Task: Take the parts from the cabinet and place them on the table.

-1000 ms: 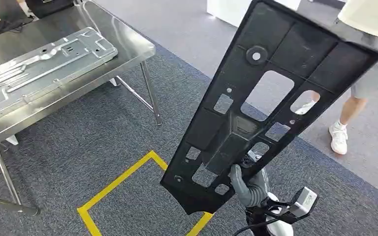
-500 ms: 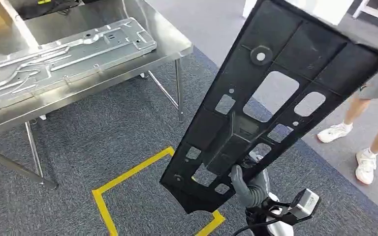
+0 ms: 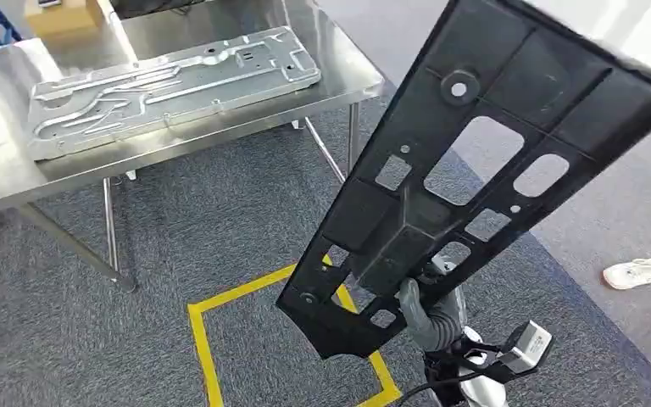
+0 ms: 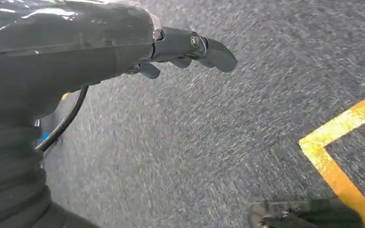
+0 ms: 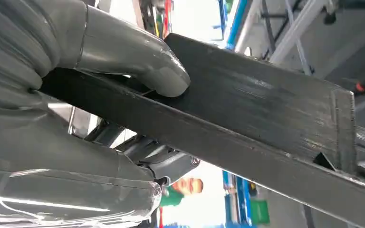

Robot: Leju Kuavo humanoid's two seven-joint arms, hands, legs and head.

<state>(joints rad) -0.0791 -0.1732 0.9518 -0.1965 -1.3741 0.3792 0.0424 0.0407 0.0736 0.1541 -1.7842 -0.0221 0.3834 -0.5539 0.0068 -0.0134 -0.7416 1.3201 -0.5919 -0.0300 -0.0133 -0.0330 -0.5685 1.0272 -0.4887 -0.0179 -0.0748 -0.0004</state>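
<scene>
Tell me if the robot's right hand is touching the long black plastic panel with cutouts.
Touching. In the right wrist view the right hand presses its grey thumb onto the long black plastic panel, with fingers underneath; the head view shows it gripping the panel's lower end.

Head view: high up, looking forward and down past the black panel (image 3: 475, 170) toward the steel table (image 3: 0, 170) beyond the yellow floor tape (image 3: 220, 297). Left wrist view: close behind the left hand (image 4: 190, 47), facing carpet near that same yellow tape. Right wrist view: super close on the right hand (image 5: 123, 57) gripping the same panel.
</scene>
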